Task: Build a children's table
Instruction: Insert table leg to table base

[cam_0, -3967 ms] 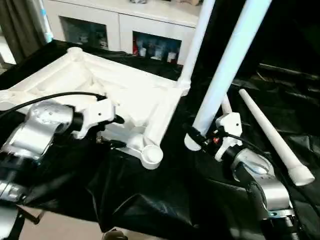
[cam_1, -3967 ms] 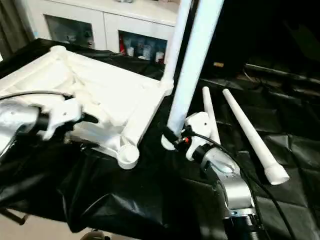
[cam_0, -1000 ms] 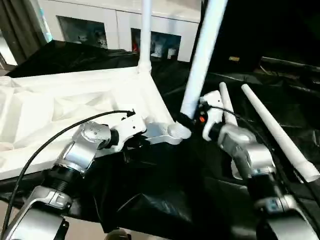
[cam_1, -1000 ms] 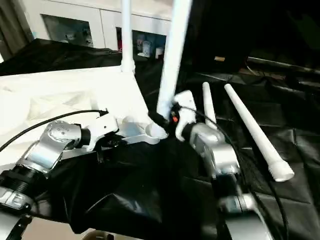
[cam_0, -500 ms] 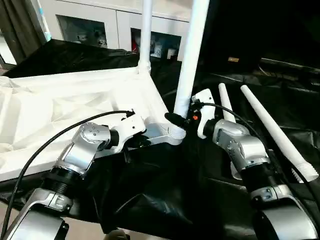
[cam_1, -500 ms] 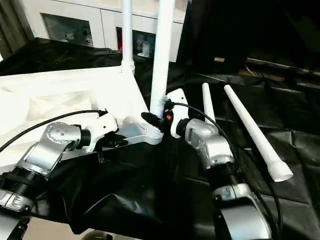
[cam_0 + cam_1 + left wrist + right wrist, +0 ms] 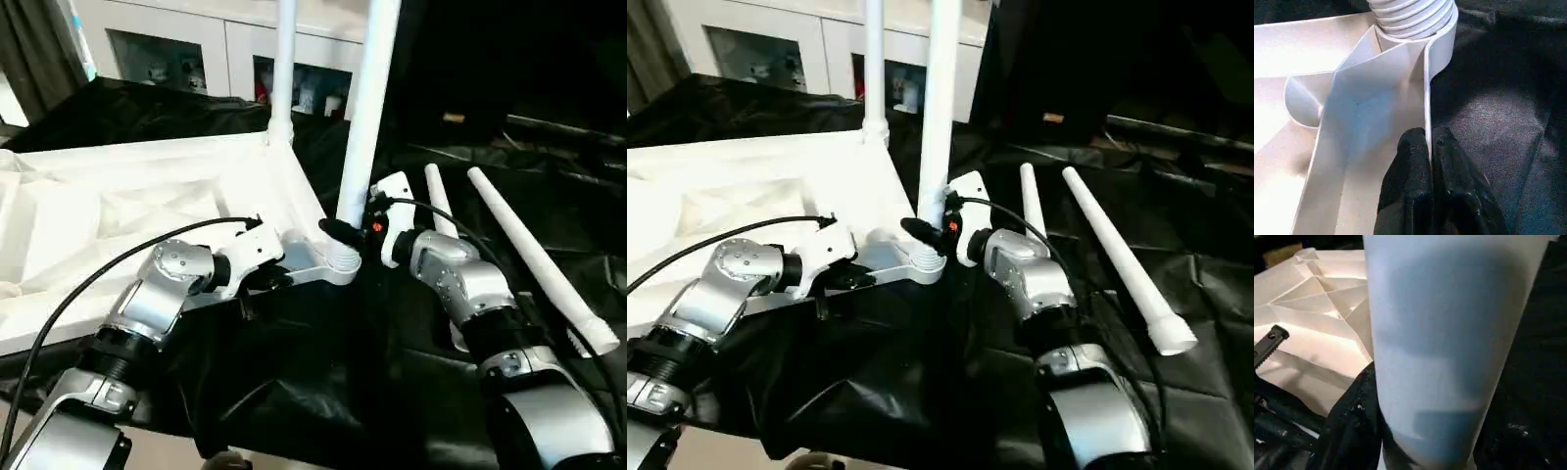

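Table top (image 7: 118, 211) lies ribbed side up on the black cloth (image 7: 294, 392), its near rim pinched by the left gripper (image 7: 1428, 147) to steady it while the right gripper (image 7: 345, 233) clamps a leg (image 7: 364, 117) upright in the corner socket (image 7: 343, 259).

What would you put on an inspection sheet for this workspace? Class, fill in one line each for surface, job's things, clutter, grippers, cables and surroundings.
Surface: black sheet, creased, over the work area.
Job's things: table top lying underside up; far leg upright in its corner socket; near leg standing in the near corner socket; two spare legs lying flat on the sheet.
Clutter: nothing seen.
Grippers: left gripper shut on the table top's rim; right gripper gripping the near leg near its base.
Cables: black cable looping over the left arm; another along the right wrist.
Surroundings: white glass-door cabinet behind.
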Tool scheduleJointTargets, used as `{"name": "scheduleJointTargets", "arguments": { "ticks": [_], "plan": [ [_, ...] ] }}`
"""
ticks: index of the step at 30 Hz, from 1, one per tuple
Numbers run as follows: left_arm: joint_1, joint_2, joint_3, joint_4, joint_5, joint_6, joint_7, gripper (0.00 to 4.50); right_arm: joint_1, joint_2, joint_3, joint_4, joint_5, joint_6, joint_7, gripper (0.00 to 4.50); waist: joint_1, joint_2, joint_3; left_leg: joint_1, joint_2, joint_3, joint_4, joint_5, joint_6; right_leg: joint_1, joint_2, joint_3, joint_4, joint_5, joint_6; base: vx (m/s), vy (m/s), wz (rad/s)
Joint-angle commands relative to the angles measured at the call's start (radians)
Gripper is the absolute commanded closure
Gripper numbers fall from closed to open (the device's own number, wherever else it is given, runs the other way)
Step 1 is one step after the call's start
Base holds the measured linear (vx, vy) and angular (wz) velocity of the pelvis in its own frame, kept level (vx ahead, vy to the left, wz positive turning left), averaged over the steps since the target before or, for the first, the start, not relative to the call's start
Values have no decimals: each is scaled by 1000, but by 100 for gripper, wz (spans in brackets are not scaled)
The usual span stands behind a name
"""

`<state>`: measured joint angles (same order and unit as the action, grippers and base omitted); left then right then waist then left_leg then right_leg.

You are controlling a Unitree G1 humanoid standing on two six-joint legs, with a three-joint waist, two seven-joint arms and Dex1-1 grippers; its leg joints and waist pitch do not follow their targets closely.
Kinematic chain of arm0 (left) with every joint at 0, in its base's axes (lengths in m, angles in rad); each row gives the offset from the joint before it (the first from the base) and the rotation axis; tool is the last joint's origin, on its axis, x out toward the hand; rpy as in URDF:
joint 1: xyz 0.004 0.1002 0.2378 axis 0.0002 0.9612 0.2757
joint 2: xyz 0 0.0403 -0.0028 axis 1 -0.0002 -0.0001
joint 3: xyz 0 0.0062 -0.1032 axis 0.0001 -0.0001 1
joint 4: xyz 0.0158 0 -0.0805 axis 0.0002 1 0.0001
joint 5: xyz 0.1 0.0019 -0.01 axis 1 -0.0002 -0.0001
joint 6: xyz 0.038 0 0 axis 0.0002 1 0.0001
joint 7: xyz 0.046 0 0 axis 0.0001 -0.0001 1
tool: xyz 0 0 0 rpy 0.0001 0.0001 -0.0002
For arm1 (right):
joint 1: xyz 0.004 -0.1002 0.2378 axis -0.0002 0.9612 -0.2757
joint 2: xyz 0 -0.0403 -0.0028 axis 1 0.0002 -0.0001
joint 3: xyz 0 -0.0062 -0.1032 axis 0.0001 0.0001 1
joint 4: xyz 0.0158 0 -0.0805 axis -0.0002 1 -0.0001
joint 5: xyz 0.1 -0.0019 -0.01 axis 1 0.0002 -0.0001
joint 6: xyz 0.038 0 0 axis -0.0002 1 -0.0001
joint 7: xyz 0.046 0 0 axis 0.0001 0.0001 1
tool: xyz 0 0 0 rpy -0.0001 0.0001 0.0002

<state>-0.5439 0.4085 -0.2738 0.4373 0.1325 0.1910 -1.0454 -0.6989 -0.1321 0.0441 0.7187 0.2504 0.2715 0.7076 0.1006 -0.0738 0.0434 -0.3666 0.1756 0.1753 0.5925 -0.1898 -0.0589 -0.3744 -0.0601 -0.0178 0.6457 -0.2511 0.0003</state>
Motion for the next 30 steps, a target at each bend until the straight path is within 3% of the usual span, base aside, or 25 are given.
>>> {"name": "scheduleJointTargets", "arguments": {
  "ticks": [1, 7, 8, 12, 18, 19, 20, 22, 24, 27, 28, 30],
  "plan": [
    [26, -16, -42, 15, -12, 1, -30, 450, 12, -5, -24, 37, 20, 7, 5, 259, -2, 2, -52, 17, 56, -12, -70, -74, 34, 34, -84, 36, -67, 64, -241, 0, 0, 0],
    [15, -17, -38, 26, -14, -1, -27, 450, 43, -6, -67, 73, 56, -26, 43, 259, 2, 4, -53, 16, 57, -11, -68, -64, 45, 35, -83, 35, -65, 97, -252, 0, 0, 0],
    [12, -17, -36, 30, -15, -1, -27, 450, 55, -4, -71, 72, 57, -33, 49, 259, 2, 9, -54, 16, 56, -12, -68, -67, 44, 34, -83, 35, -65, 96, -252, 0, 0, 0],
    [5, -17, -33, 38, -15, -3, -25, 450, 76, 5, -86, 75, 67, -55, 62, 259, 5, 9, -52, 19, 58, -12, -71, -97, 32, 32, -84, 36, -70, 58, -251, 0, 0, 0],
    [-6, -19, -30, 53, -13, -8, -18, 450, 137, 38, -125, 106, 91, -144, 62, 259, 6, 8, -50, 18, 59, -13, -74, -116, 28, 31, -85, 36, -73, 38, -250, 0, 0, 0],
    [-9, -20, -30, 57, -13, -9, -17, 450, 152, 46, -128, 105, 91, -169, 64, 259, 6, 19, -51, 20, 59, -14, -76, -128, 21, 30, -85, 36, -75, 33, -248, 0, 0, 0],
    [-10, -20, -29, 59, -12, -10, -16, 450, 159, 50, -130, 105, 91, -182, 64, 259, 6, 14, -50, 18, 59, -14, -76, -130, 20, 31, -85, 36, -75, 33, -247, 0, 0, 0],
    [-13, -20, -28, 64, -10, -13, -13, 450, 178, 61, -141, 112, 89, -226, 57, 259, 7, 15, -50, 19, 60, -14, -77, -143, 17, 29, -86, 37, -76, 18, -245, 0, 0, 0],
    [-14, -20, -28, 66, -10, -14, -13, 450, 182, 63, -143, 114, 88, -236, 56, 259, 7, 16, -49, 20, 60, -15, -79, -153, 15, 29, -86, 37, -78, 5, -243, 0, 0, 0],
    [-18, -19, -27, 74, -7, -19, -10, 450, 207, 65, -127, 122, 58, -318, 55, 259, 6, 17, -49, 20, 61, -16, -81, -165, 13, 27, -86, 37, -80, -9, -242, 0, 0, 0],
    [-20, -19, -27, 80, -5, -24, -6, 450, 225, 62, -98, 115, 17, -386, 46, 259, 6, 22, -48, 21, 61, -16, -81, -174, 8, 25, -86, 37, -82, -13, -239, 0, 0, 0],
    [-20, -19, -26, 82, -4, -26, -5, 450, 230, 60, -88, 111, 3, -406, 43, 259, 7, 20, -47, 19, 60, -16, -82, -180, 3, 26, -85, 37, -82, -19, -232, 0, 0, 0]
  ]
}}
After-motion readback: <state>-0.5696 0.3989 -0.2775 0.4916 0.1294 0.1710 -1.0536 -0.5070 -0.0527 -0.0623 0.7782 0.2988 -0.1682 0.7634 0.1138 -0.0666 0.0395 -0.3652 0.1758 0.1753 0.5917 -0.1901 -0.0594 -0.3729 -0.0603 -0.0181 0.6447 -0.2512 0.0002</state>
